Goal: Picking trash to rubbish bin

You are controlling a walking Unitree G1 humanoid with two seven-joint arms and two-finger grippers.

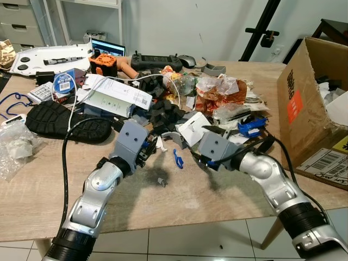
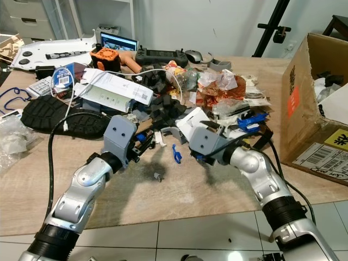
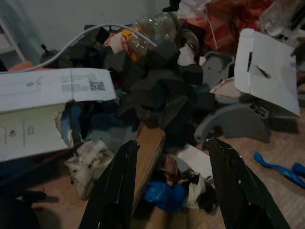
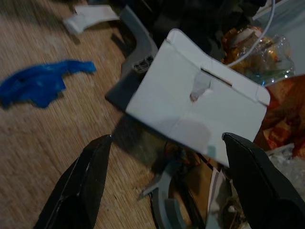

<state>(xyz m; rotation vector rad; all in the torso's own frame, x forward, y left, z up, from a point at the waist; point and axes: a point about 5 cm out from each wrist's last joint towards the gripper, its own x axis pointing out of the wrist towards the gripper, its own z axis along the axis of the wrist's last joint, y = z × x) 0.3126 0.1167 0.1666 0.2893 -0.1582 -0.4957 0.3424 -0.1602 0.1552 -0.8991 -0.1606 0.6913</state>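
Observation:
A heap of trash [image 1: 185, 103] covers the middle of the wooden table [image 1: 206, 196]: black foam bits, crumpled wrappers, a plastic bottle [image 3: 152, 28], a white folded card [image 4: 200, 105] and a blue plastic scrap [image 1: 178, 159]. My left gripper [image 3: 171, 191] is open at the heap's near left edge, with a blue scrap, white paper and a brown card strip [image 3: 148, 148] between its fingers. My right gripper [image 4: 169, 186] is open wide just before the white card [image 1: 193, 128], its fingers either side of the card's near edge. A cardboard box [image 1: 304, 103] holding scraps stands at the right.
A black shoe sole [image 1: 60, 122], a torn white carton [image 1: 117, 93] and a clear plastic bag [image 1: 16, 144] lie on the left. A controller [image 1: 155, 60] and a laptop [image 1: 106, 48] sit at the back. A small grey piece [image 1: 161, 182] lies on the bare wood near the front edge.

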